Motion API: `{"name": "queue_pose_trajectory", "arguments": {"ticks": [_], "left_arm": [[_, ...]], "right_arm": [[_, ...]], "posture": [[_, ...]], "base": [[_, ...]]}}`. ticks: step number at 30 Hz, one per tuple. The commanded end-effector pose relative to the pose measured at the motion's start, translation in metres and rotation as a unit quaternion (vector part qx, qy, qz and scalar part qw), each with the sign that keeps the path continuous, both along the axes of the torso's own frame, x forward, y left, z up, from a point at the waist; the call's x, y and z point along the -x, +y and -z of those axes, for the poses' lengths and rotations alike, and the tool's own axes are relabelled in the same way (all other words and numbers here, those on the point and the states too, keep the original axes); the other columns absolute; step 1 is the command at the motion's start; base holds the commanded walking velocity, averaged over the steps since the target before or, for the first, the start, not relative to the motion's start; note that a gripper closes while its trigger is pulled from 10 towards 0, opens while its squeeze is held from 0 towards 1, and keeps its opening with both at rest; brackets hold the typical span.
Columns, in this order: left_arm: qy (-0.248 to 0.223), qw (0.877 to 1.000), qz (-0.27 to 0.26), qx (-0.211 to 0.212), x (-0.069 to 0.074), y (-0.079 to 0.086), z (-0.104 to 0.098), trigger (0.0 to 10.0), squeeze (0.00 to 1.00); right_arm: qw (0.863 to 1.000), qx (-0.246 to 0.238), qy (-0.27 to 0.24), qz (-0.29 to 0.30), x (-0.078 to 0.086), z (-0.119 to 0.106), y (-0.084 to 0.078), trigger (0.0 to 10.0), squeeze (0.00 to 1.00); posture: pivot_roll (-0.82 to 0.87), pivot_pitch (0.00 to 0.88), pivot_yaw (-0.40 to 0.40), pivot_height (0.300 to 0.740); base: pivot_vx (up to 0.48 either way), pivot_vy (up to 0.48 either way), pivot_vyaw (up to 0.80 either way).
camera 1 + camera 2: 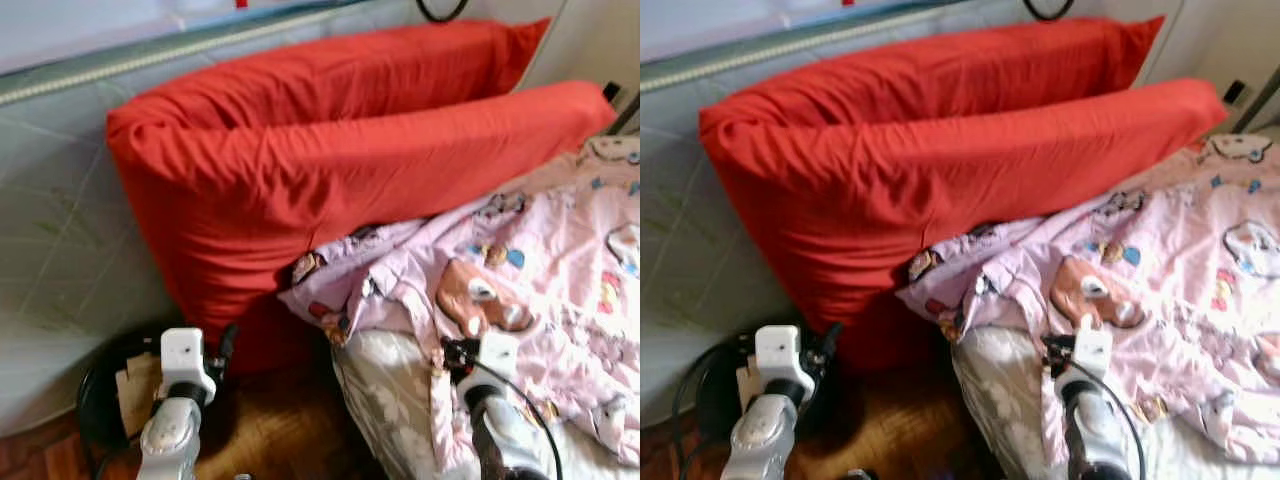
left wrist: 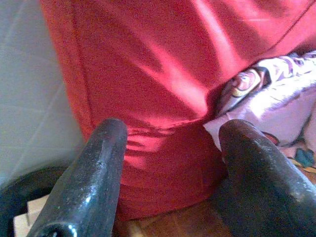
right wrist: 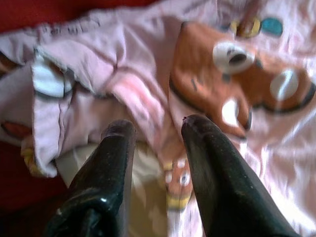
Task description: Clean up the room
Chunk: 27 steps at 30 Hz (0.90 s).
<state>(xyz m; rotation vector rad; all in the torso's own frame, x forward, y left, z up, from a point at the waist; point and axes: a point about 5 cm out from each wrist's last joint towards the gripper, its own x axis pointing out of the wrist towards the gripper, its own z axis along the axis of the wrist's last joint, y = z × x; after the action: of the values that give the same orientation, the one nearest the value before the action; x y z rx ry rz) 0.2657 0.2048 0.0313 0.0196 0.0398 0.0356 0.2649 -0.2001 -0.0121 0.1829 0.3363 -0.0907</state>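
Observation:
One long red mattress stands folded double, leaning against a pale quilted surface (image 1: 50,250). A pink blanket (image 1: 540,260) with cartoon prints lies crumpled over the bed, its edge hanging by the red mattress's end. My left gripper (image 2: 170,143) is open, well above the floor, pointing at the lower end of the red mattress (image 2: 148,74) without touching it. My right gripper (image 3: 155,126) is open just above the pink blanket (image 3: 148,74) at the bed's corner, with nothing held between its fingers (image 3: 116,148).
A floral-sheeted mattress (image 1: 385,400) shows under the blanket. On the wooden floor (image 1: 270,430) at lower left sits a black round object (image 1: 95,400) with a piece of cardboard (image 1: 130,395) in it. A black cable (image 1: 440,12) loops at the top.

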Motion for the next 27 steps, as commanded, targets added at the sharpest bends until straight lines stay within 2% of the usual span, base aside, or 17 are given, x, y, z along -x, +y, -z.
{"name": "queue_pose_trajectory", "arguments": {"ticks": [1, 10, 14, 17, 21, 27], "left_arm": [[0.005, 1.0, -0.002, -0.002, 0.003, 0.002, 0.001, 10.0, 0.0], [0.004, 1.0, 0.004, -0.004, 0.004, -0.002, -0.002, 10.0, 0.0], [0.0, 1.0, 0.009, -0.006, 0.004, -0.003, -0.006, 10.0, 0.0], [0.0, 1.0, 0.014, -0.008, 0.004, -0.005, -0.006, 10.0, 0.0], [-0.002, 1.0, 0.016, -0.008, 0.003, -0.006, -0.008, 10.0, 0.0], [-0.007, 1.0, 0.02, -0.008, 0.002, -0.008, -0.013, 10.0, 0.0]], "right_arm": [[1.0, -0.014, 0.009, 0.009, 0.01, 0.008, -0.001, 10.0, 0.0], [1.0, 0.004, 0.012, 0.003, 0.01, 0.009, 0.005, 10.0, 0.0], [0.999, 0.019, 0.028, 0.01, 0.007, 0.009, 0.014, 10.0, 0.0], [0.999, 0.014, 0.029, 0.009, 0.003, 0.008, 0.02, 10.0, 0.0], [1.0, 0.009, 0.002, 0.006, -0.002, 0.002, 0.026, 10.0, 0.0], [1.0, 0.01, -0.001, 0.008, -0.005, -0.001, 0.029, 10.0, 0.0]], "posture": [[0.08, 0.201, -0.027, 0.74], [0.07, 0.187, -0.021, 0.74], [0.06, 0.185, -0.014, 0.74], [0.07, 0.181, -0.012, 0.725], [0.07, 0.175, -0.013, 0.688], [0.07, 0.172, -0.012, 0.688]], "base": [[0.0, 0.0, 0.0], [0.0, 0.0, 0.0], [0.0, 0.0, 0.0], [0.0, 0.0, 0.0], [0.0, 0.0, 0.0], [0.0, 0.0, 0.0]]}}
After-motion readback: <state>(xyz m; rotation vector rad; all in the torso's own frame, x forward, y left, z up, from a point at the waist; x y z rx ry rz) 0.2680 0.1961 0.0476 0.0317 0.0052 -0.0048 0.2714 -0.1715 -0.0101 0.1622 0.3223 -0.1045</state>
